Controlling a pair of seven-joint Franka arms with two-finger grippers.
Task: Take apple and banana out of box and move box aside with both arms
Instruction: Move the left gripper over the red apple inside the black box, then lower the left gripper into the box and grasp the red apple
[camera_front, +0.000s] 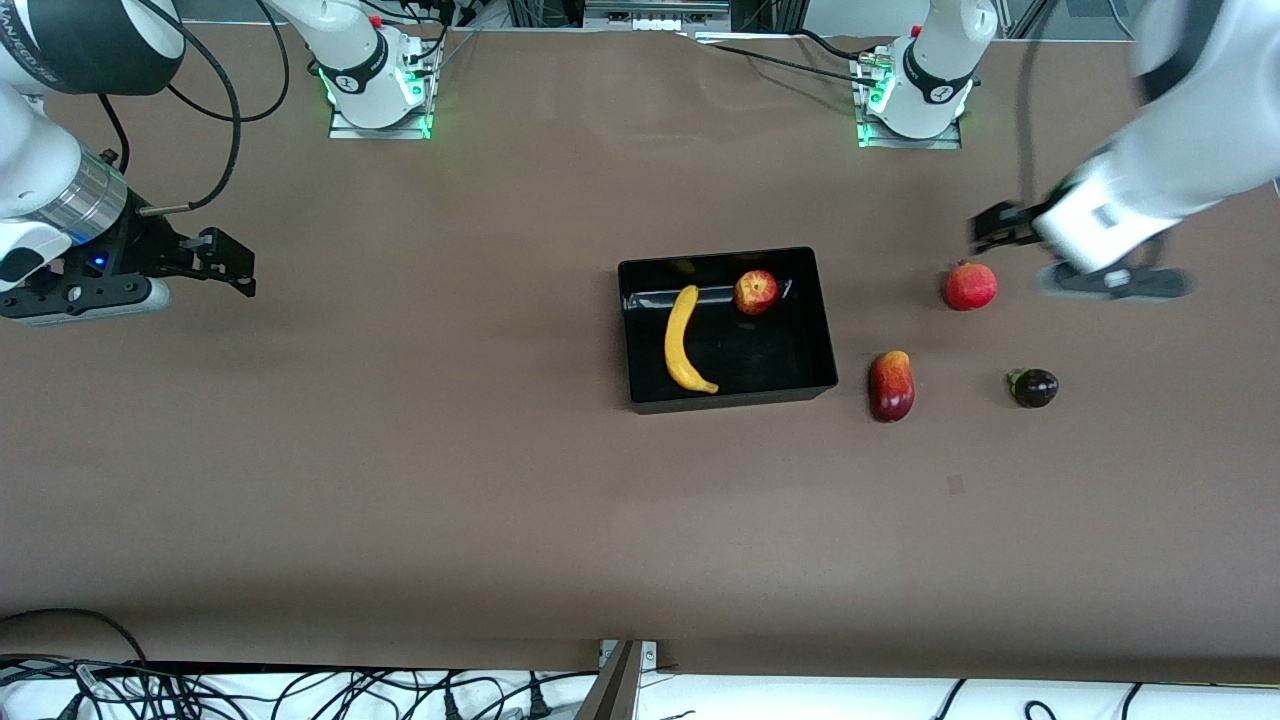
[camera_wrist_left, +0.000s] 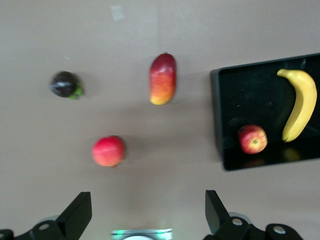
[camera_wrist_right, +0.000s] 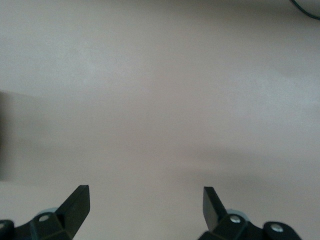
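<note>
Apple: small round red fruit with yellow blush (camera_front: 756, 292), lying in the box at the corner toward the robot bases and the left arm's end, just beside one wall.
Apple handling: judged light, firm and smooth, apt to roll; best pinched across its widest part from above.
Banana: long curved yellow fruit with darker tip (camera_front: 684, 341), lying crosswise on the box floor toward the right arm's end, apart from the apple.
Banana handling: judged light, somewhat soft-skinned; take it across the middle of its curve so it stays balanced.
Box: glossy black rectangular open-topped plastic bin with low walls (camera_front: 822, 317), mid-table; holds only these two fruits.
Box handling: judged stiff and slick; grip the two end walls, one per arm.
Left gripper: (camera_front: 1000, 230) jaws spread wide, empty, over bare table by the evenly red pomegranate (camera_front: 970, 286).
Right gripper: (camera_front: 222, 262) jaws spread wide, empty, over bare table at the right arm's end, well apart from the box.
Outside box: dark-red and yellow mango (camera_front: 891, 386) just beside the box; small dark purple fruit (camera_front: 1034, 387) near the mango.
</note>
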